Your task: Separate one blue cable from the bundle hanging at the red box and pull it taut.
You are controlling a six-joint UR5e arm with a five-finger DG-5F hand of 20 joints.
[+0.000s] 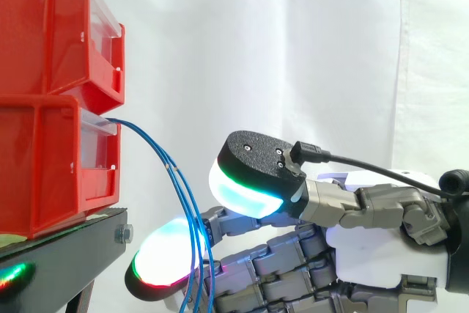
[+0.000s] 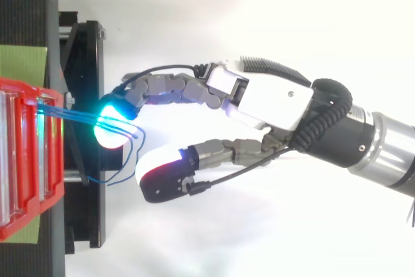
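Several thin blue cables (image 1: 178,196) come out of the lower red bin (image 1: 44,166) and hang down past the edge of the black stand (image 1: 66,243). My hand (image 1: 381,247) reaches in from the right, open, fingers stretched toward the bundle. One glowing fingertip (image 1: 163,258) lies against the hanging cables, which cross in front of it. From above, that fingertip (image 2: 111,124) glows cyan under the cables (image 2: 71,115), and one strand loops loose (image 2: 123,160) below it. The thumb (image 2: 162,173) stands apart from the fingers and touches no cable.
A second red bin (image 1: 51,27) is stacked on the lower one. The bins stand on a green mat (image 2: 23,63) on the black stand (image 2: 84,63). A white curtain hangs behind.
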